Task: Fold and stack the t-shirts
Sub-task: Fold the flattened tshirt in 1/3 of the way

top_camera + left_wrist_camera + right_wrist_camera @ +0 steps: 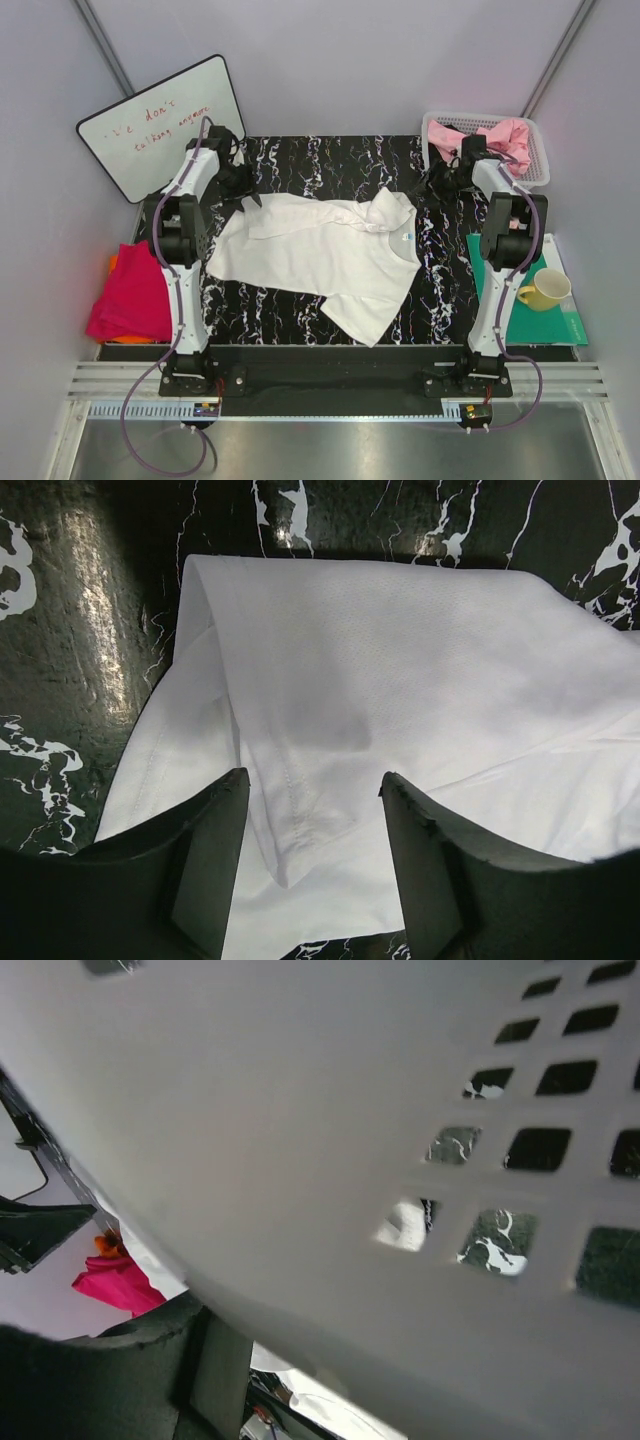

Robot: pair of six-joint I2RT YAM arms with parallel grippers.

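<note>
A white t-shirt (330, 250) lies spread on the black marble table, its blue neck label (405, 237) to the right. My left gripper (248, 200) is open at the shirt's far left corner. In the left wrist view a folded hem corner (290, 810) lies between its open fingers (215, 850). A pink shirt (505, 135) lies in the basket. A magenta-red shirt (130, 295) lies on an orange one (113, 262) at the left. My right gripper (443, 180) is close against the basket; one finger (215, 1360) shows, set wide, nothing held.
A white mesh basket (535, 165) stands at the back right; its wall (330, 1140) fills the right wrist view. A whiteboard (150, 125) leans at the back left. A teal mat (560, 325) with a yellow mug (545, 290) lies at the right.
</note>
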